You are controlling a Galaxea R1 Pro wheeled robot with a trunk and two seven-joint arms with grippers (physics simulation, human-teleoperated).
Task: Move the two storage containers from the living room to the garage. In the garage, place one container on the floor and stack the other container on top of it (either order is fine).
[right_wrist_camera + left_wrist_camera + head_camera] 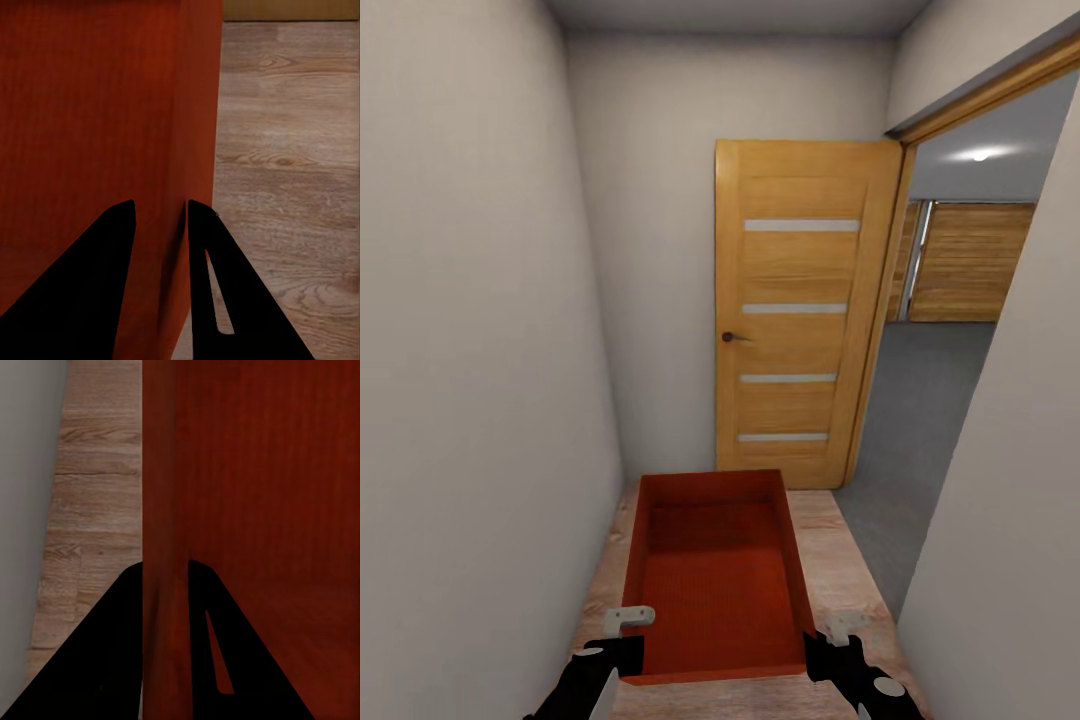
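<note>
You've got one bin (715,580) held out in front of you, carried between both arms over the wood floor (840,560) of a narrow hallway. The left gripper (165,585) is pinched on the bin's left wall, one finger inside and one outside, and the right gripper (161,221) clamps the right wall the same way, so the grip looks even on both sides. The bin is empty, and I can't say from here where the second one is. Just past the bin is an open wooden door (800,310) swung against the end wall, and to its right the doorway opens onto a grey floor (920,400) with wood-panelled walls beyond, likely the garage. So you're mid-haul: nothing's placed yet, you need to turn right through that doorway, set this one down, then deal with the other bin and stack it.
</note>
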